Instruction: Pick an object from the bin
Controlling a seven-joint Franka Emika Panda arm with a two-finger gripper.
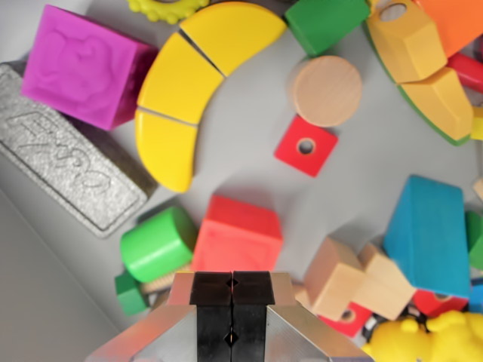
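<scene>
Closest to the lens, the hand hangs at the bottom centre of the wrist view with its two black pads pressed flat together and nothing between them. It holds no object, so the picking step looks not yet begun, or the hand is hovering while a target is chosen.

Just beyond the fingertips lies a red block, the nearest candidate. To the wrist view's left of it rests a green cylinder on its side, with a small green piece below it. To the wrist view's right sit tan wooden blocks, and farther right a blue block.

Farther out lie a yellow segmented arc, a magenta cube, a grey embossed bar, a round wooden disc and a small red square with a hole, all on the grey bin floor.

The next move likely calls for parting the pads, centring over the red block and descending without catching the green cylinder beside it.
</scene>
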